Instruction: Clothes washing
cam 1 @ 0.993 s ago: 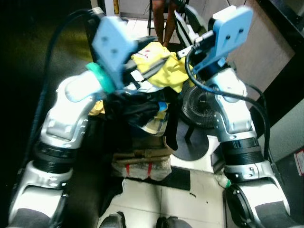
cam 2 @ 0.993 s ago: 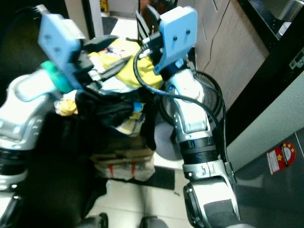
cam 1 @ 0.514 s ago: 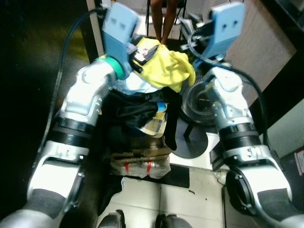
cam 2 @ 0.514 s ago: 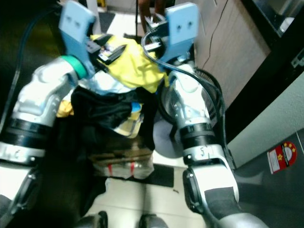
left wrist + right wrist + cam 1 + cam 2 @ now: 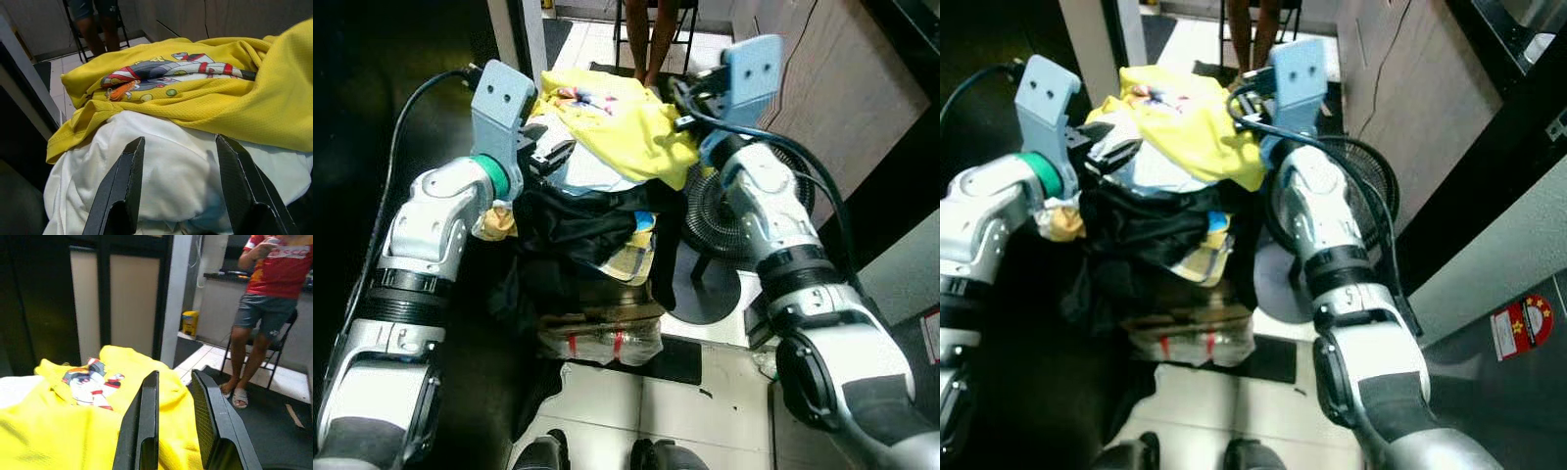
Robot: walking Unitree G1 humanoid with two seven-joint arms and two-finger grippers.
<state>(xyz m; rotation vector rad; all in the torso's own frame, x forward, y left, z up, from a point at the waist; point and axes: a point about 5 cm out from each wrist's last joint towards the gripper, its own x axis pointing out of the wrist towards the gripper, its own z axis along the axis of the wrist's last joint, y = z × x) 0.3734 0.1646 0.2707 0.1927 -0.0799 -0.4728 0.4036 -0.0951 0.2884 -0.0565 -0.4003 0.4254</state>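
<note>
A yellow shirt [image 5: 625, 129] with a cartoon print lies spread on top of a heap of clothes. Under it is a white garment [image 5: 176, 161], then a black garment [image 5: 573, 223] and a checked piece. My left gripper [image 5: 178, 183] is open at the heap's left side, its fingers [image 5: 117, 193] standing wide over the white garment and holding nothing. My right gripper [image 5: 177, 431] hovers at the heap's far right edge, just above the yellow shirt [image 5: 88, 416]. Its fingers are only narrowly apart, with nothing between them.
A person [image 5: 269, 293] in a red shirt and shorts stands by a chair just beyond the heap. A black floor fan [image 5: 729, 211] stands right of the heap before a wooden cabinet wall [image 5: 842, 88]. A wrapped bundle [image 5: 602, 335] lies at the heap's base.
Both arms have come down from in front of the camera. The yellow shirt, bunched between the grippers before, now lies spread on the heap, free of both.
</note>
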